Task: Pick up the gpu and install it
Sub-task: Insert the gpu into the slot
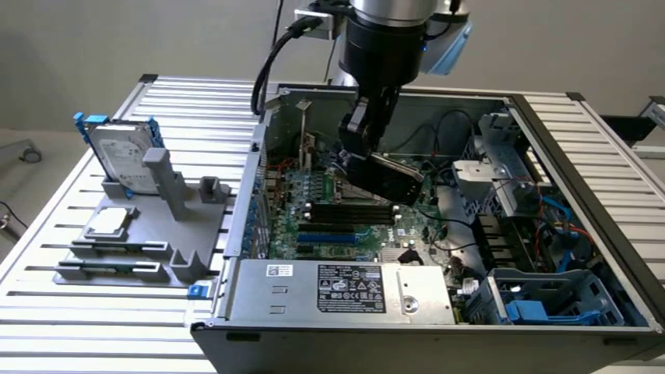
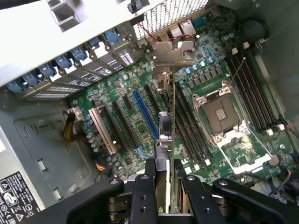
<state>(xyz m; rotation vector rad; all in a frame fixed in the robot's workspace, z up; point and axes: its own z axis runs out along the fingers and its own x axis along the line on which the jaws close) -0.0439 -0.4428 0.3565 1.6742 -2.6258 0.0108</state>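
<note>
Looking into the open case (image 1: 416,343), I see my gripper (image 2: 164,205) with jaws clamped on the gpu (image 2: 167,135), held edge-down over the motherboard (image 2: 126,135) near its blue slot (image 2: 145,114).

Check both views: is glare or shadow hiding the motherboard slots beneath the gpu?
Wrist view: the motherboard is evenly lit and its slots read clearly; the pale case wall washes out to white, and the gpu bracket glints. Exterior view: the board looks dim under the gripper, which is shut on the gpu, with no glare there.
</note>
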